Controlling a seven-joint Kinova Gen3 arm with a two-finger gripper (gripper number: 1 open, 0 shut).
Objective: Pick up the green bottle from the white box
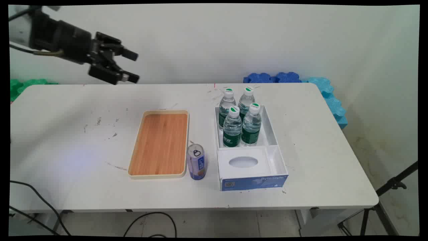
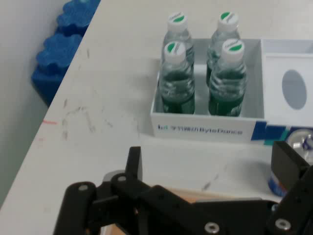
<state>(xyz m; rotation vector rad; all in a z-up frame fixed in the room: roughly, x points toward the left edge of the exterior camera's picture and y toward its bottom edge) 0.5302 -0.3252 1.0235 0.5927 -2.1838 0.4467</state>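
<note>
My black gripper point(image 1: 133, 66) hangs open high above the table's far left, holding nothing and far from every object. Below and to its right lies a cream-rimmed tray with a wooden floor point(image 1: 160, 143), empty. A small blue-and-silver can point(image 1: 196, 162) stands upright just off the tray's near right corner; the hand view shows it as the can point(image 2: 298, 147) partly hidden behind a finger point(image 2: 288, 164). Right of the can sits a white and blue box point(image 1: 271, 134) with several green-labelled water bottles point(image 1: 239, 121) in its far compartment. In the hand view the bottles point(image 2: 203, 73) stand in the box point(image 2: 205, 128) ahead of the gripper point(image 2: 210, 164).
The box's near compartment holds a white insert with an oval opening point(image 1: 243, 162). Blue foam pieces point(image 1: 272, 77) and light blue ones point(image 1: 329, 97) lie behind the table's far right corner, green foam point(image 1: 23, 85) at the far left. A tripod point(image 1: 384, 204) stands on the floor at right.
</note>
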